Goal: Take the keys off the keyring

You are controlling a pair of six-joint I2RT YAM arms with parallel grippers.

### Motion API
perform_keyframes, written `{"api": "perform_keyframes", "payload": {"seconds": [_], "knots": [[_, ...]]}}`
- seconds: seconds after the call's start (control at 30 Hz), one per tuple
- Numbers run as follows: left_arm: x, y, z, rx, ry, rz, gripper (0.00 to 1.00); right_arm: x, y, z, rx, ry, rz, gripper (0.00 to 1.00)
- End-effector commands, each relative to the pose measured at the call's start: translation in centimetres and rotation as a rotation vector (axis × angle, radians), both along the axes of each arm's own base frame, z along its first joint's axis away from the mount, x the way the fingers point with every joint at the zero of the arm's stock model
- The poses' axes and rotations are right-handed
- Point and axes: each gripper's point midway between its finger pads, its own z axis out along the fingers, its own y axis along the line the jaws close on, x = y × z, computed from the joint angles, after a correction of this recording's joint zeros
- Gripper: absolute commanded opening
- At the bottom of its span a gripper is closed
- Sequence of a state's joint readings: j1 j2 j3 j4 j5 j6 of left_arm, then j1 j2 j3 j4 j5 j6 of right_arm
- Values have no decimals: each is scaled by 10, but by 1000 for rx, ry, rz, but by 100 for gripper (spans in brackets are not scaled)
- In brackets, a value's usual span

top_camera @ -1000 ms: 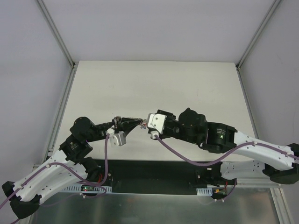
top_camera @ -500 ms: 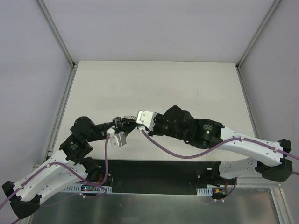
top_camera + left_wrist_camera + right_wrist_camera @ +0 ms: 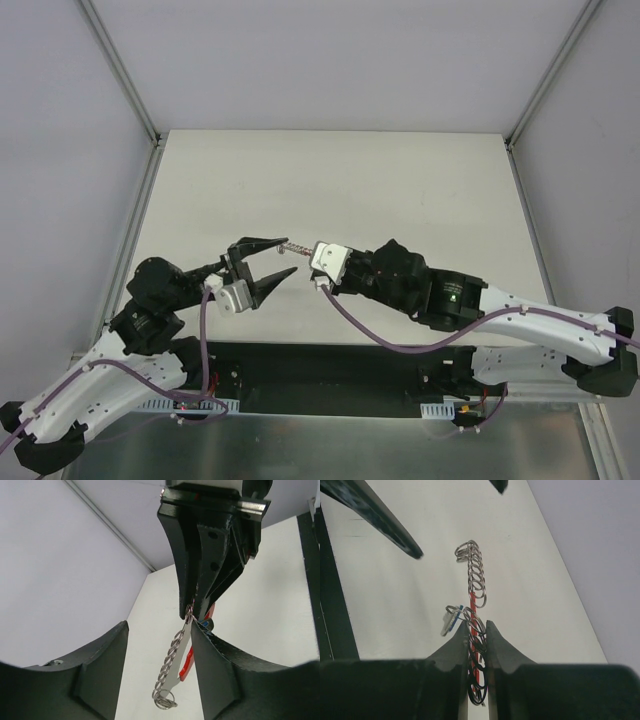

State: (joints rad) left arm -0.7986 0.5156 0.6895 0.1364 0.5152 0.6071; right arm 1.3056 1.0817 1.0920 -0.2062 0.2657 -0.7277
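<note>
In the overhead view our left hand [image 3: 290, 256] is spread wide. Its two dark fingers [image 3: 262, 244] fork toward the middle of the frame and grip nothing. Our right hand [image 3: 476, 630] reaches in from the right and is pressed together on the keyring [image 3: 474, 577], pinching it near one end. In the right wrist view the keyring rises from between the closed tips toward the upper middle of the frame. It shows as a run of linked silvery wire loops with a red tag [image 3: 189, 661] lying alongside.

In the left wrist view the keyring hangs from the right hand's tips at the centre and trails toward the lower middle. There it passes between the left hand's spread fingers, closer to the one on the right of the frame. It is held up off the pale worktop [image 3: 400, 180], in the gap between the two hands, just left of centre in the overhead view.

What may be one of the keys [image 3: 451, 621], a small silvery piece with a blue spot, hangs beside the loops at the left of the right hand's tips. It is too small for us to be sure.
</note>
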Motion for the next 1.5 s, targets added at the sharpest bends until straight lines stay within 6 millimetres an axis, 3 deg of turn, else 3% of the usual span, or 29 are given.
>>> {"api": "perform_keyframes", "payload": {"seconds": [0.0, 0.17, 0.37, 0.53, 0.9, 1.17, 1.47], "knots": [[-16, 15, 34, -106, 81, -2, 55, 8, -3, 50, 199, -78, -42, 1], [-29, 17, 50, -167, 321, -46, 58, 4, -5, 54, 235, -66, -31, 1], [-45, 7, 37, -166, 537, -138, 55, -2, -6, 61, 286, -72, -4, 1], [-34, -1, 22, -174, 677, -103, 53, -4, -5, 61, 298, -67, 7, 1], [-15, -8, -1, -184, 686, -44, 50, 4, 7, 52, 270, -41, -35, 1], [3, -6, 9, -228, 675, 36, 50, 8, 20, 53, 266, -56, -31, 1], [8, -7, 6, -212, 660, 56, 49, 12, 10, 66, 291, -76, -57, 1]]}}
